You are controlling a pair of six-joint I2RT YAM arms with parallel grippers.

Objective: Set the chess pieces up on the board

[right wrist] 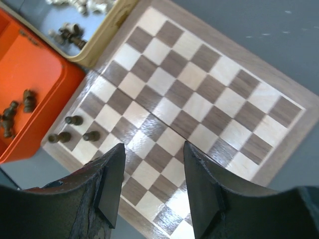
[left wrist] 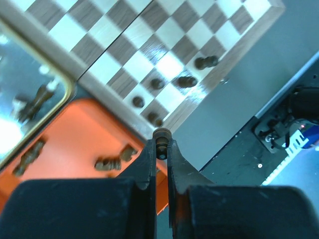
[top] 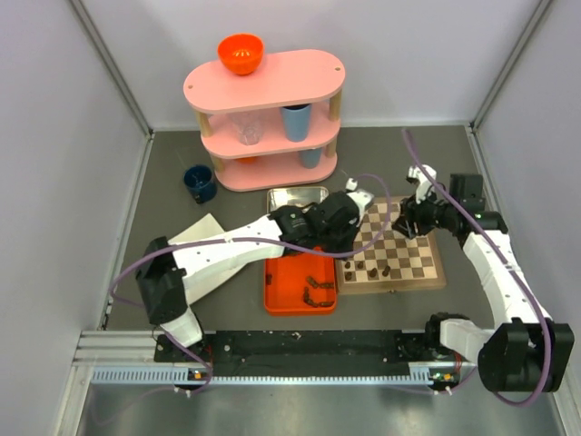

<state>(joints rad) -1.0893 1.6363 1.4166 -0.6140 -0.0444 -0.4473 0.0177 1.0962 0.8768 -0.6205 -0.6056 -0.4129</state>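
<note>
Grey table (top: 182, 150), brown-and-cream board (top: 410, 256), left tool (left wrist: 160, 150) pinching dark piece (left wrist: 162, 135)

I find no lettering, label, brand or number to read on the board (right wrist: 199, 99) or orange tray (right wrist: 35, 69) beneath my jaws.

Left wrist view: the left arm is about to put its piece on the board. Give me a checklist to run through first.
1. Grip: the left tool is shut on a dark piece, whose top shows past the tip: ok.
2. Held piece over a target square of the board: cannot tell; it appears just off the board's corner edge.
3. Free squares beside the placed dark pieces: ok.
4. Placed dark pieces upright: ok.
5. Right tool open, empty, above the board and apart from the left tool: ok.
</note>
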